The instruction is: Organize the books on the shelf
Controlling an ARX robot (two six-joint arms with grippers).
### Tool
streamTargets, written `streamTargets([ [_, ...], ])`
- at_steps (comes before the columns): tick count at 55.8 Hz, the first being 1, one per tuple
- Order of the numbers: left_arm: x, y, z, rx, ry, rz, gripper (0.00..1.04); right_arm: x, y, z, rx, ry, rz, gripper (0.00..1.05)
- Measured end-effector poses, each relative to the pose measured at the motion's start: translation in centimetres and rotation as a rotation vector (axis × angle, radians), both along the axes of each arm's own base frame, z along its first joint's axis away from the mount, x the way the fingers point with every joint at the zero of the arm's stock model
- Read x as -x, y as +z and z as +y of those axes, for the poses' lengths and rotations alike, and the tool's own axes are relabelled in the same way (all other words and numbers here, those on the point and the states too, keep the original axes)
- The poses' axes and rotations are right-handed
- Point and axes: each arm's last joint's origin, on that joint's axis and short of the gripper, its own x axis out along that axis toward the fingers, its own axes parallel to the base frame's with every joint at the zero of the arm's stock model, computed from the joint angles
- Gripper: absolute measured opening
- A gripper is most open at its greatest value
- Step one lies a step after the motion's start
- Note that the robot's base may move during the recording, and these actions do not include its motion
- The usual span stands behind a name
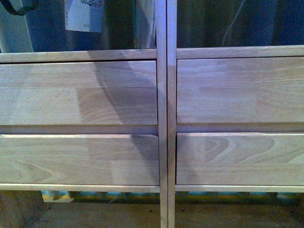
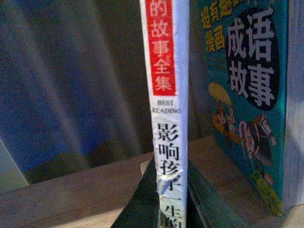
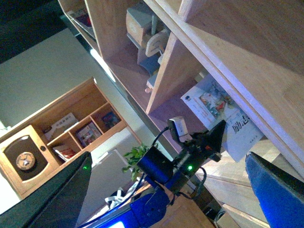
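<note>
The light wood shelf (image 1: 228, 90) fills the front view with its drawer fronts; its open cubbies show in the right wrist view (image 3: 228, 38). My left gripper (image 2: 172, 164) is shut on the book (image 2: 166, 71), whose white spine has a red label and stands upright over the cubby board. In the right wrist view the left gripper (image 3: 211, 137) holds the book's whitish cover (image 3: 216, 109) inside a cubby. A whitish cover (image 1: 84, 16) shows in the top left cubby of the front view. My right gripper (image 3: 168, 158) is open and empty, back from the shelf.
A teal comic book (image 2: 247, 95) stands right beside the held book on the same board (image 2: 71, 190). Small wooden objects (image 3: 142, 28) sit in another cubby. A separate wooden cabinet (image 3: 71, 133) with books and a plant (image 3: 135, 156) stand further off.
</note>
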Motion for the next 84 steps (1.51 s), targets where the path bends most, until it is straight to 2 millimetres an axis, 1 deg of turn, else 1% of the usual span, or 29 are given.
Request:
streamTargets([
  [6,-1.1,-0.9,-0.6,-0.004,0.002,0.019,0.07,0.0,0.0,0.0,0.0,0.0,0.0,0.98],
  [15,-2.1,-1.8,-1.5,-0.038,0.0,0.02,0.07,0.0,0.0,0.0,0.0,0.0,0.0,0.98],
  [26,-3.2,-1.8,-2.8,-0.058,-0.006,0.002,0.07,0.0,0.0,0.0,-0.001,0.0,0.0,0.98],
  [36,-4.3,-2.0,-3.3,-0.061,0.0,0.017,0.07,0.0,0.0,0.0,0.0,0.0,0.0,0.98],
  [40,-4.6,-2.4,-3.5,-0.067,-0.003,0.027,0.17,0.0,0.0,0.0,-0.001,0.0,0.0,0.98],
  [42,-4.7,-2.5,-3.6,-0.072,-0.004,0.03,0.24,0.0,0.0,0.0,-0.001,0.0,0.0,0.98],
  [43,-4.8,-2.7,-3.7,-0.075,-0.006,0.032,0.29,0.0,0.0,0.0,-0.001,0.0,0.0,0.98],
  [45,-4.8,-2.8,-3.8,-0.077,-0.009,0.032,0.35,0.0,0.0,0.0,-0.001,0.0,0.0,0.98],
  [49,-4.7,-2.6,-4.2,-0.074,-0.02,0.014,0.52,0.0,0.0,0.0,-0.001,0.0,0.0,0.98],
  [50,-4.7,-2.6,-4.3,-0.073,-0.021,0.011,0.54,0.0,0.0,0.0,-0.001,0.0,0.0,0.98],
  [54,-4.5,-2.6,-4.6,-0.068,-0.024,0.006,0.68,0.0,0.0,0.0,-0.001,0.0,0.0,0.98],
  [55,-4.3,-2.7,-4.7,-0.062,-0.028,0.005,0.74,0.0,0.0,0.0,-0.001,0.0,0.0,0.98],
  [64,-3.4,-3.1,-4.7,-0.025,-0.044,0.036,0.98,0.0,0.0,0.0,-0.001,0.0,0.0,0.98],
  [66,-3.0,-3.0,-4.6,-0.012,-0.051,0.043,0.99,0.0,0.0,0.0,-0.001,0.0,0.0,0.98],
  [69,-2.2,-2.6,-4.4,0.012,-0.068,0.045,0.97,0.0,0.0,0.0,-0.001,0.0,0.0,0.98],
  [72,-1.3,-2.3,-4.2,0.029,-0.092,0.042,0.97,0.0,0.0,0.0,-0.001,0.0,0.0,0.98],
  [77,0.3,-0.7,-3.8,0.066,-0.111,0.024,0.97,0.0,0.0,0.0,-0.001,0.0,0.0,0.98],
  [80,0.7,-0.1,-3.7,0.076,-0.113,0.01,0.97,0.0,0.0,0.0,-0.001,0.0,0.0,0.98],
  [84,0.7,-0.1,-3.7,0.079,-0.114,0.011,0.97,0.0,0.0,0.0,-0.001,0.0,0.0,0.98],
])
